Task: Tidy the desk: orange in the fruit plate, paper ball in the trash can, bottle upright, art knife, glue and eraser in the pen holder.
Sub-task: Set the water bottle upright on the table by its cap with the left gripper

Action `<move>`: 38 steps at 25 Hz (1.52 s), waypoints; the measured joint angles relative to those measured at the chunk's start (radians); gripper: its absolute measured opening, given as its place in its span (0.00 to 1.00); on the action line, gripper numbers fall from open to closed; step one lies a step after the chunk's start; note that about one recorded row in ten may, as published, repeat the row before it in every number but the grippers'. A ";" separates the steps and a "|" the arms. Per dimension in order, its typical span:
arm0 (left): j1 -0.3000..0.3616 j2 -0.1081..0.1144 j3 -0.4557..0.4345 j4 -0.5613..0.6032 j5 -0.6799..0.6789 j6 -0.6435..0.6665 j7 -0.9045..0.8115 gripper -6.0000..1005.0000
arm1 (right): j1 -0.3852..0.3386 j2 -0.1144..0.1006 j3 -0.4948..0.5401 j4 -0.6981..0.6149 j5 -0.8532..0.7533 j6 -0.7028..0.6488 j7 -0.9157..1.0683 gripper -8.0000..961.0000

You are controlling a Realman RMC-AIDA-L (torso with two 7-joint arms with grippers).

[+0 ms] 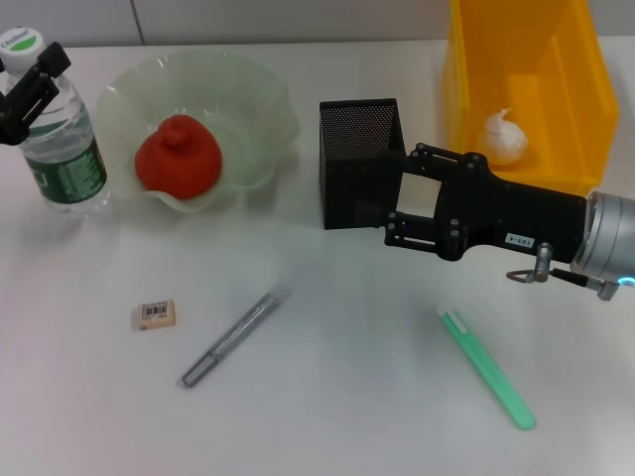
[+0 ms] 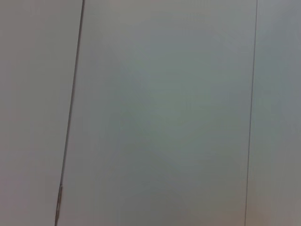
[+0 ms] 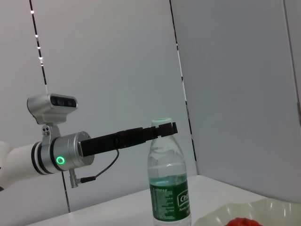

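Standing upright at the desk's far left corner, the bottle (image 1: 60, 139) has the left gripper (image 1: 28, 89) clamped around its neck under the white cap. The orange (image 1: 179, 156) lies in the fruit plate (image 1: 258, 109), the paper ball (image 1: 506, 136) in the trash can (image 1: 466, 89). The right gripper (image 1: 382, 213) reaches to the pen holder (image 1: 347, 139), its fingers' spread unclear, while the art knife (image 1: 230, 339) lies toward the front right of the desk.

Bright, even overhead light, soft faint shadows on the white desk (image 1: 327, 397), mild softness throughout.

Bottle (image 3: 170, 188): green label, white lettering starting "Ce", rest unreadable; cap (image 1: 23, 43) print reads "Cestbon".
Eraser (image 1: 156, 314): barcode sticker, digits illegible.
Right gripper (image 1: 382, 203): small white tag on body, characters illegible.
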 joint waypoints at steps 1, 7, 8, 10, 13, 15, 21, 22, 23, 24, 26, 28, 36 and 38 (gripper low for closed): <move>0.002 0.000 0.000 -0.001 0.000 0.000 0.000 0.47 | 0.000 0.000 0.000 0.000 0.000 0.000 0.000 0.76; 0.011 0.002 0.000 -0.001 0.000 0.000 0.000 0.47 | 0.000 0.001 -0.002 0.000 0.000 -0.001 0.000 0.76; 0.012 0.002 0.000 -0.001 0.000 0.000 0.000 0.47 | 0.000 0.001 -0.002 0.000 0.000 -0.001 0.000 0.76; 0.013 0.002 0.000 -0.001 0.000 0.000 0.000 0.47 | 0.000 0.002 -0.002 0.000 0.000 -0.001 0.000 0.76; 0.013 0.002 0.000 -0.001 0.000 0.000 0.000 0.47 | 0.000 0.002 -0.001 0.000 0.000 -0.001 0.000 0.76; 0.013 0.003 0.000 -0.001 0.000 0.000 0.000 0.47 | 0.000 0.002 -0.001 0.000 0.000 -0.001 0.000 0.76; 0.007 -0.004 0.000 -0.002 -0.001 -0.012 0.005 0.47 | 0.009 0.002 -0.004 0.002 0.000 -0.005 0.000 0.76; 0.007 -0.007 0.000 -0.002 -0.001 -0.015 0.011 0.47 | 0.010 0.002 -0.004 0.003 0.000 -0.006 0.000 0.76; 0.007 -0.008 0.000 -0.002 -0.001 -0.017 0.016 0.47 | 0.010 0.001 -0.004 0.003 0.000 -0.008 0.000 0.76; 0.007 -0.010 0.000 -0.003 -0.001 -0.020 0.020 0.47 | 0.011 0.002 -0.005 0.003 0.000 -0.010 0.000 0.76; 0.007 -0.012 0.000 -0.003 -0.001 -0.024 0.023 0.47 | 0.012 0.002 -0.005 0.003 0.000 -0.012 0.000 0.76; 0.007 -0.013 0.000 -0.003 -0.001 -0.024 0.023 0.47 | 0.013 0.002 -0.005 0.003 0.000 -0.013 0.000 0.76; 0.010 -0.015 0.000 -0.003 -0.002 -0.025 0.024 0.47 | 0.013 0.001 -0.004 0.003 0.000 -0.012 0.000 0.76; 0.010 -0.018 0.000 -0.004 -0.002 -0.027 0.024 0.48 | 0.013 0.002 -0.004 0.003 0.000 -0.012 0.000 0.76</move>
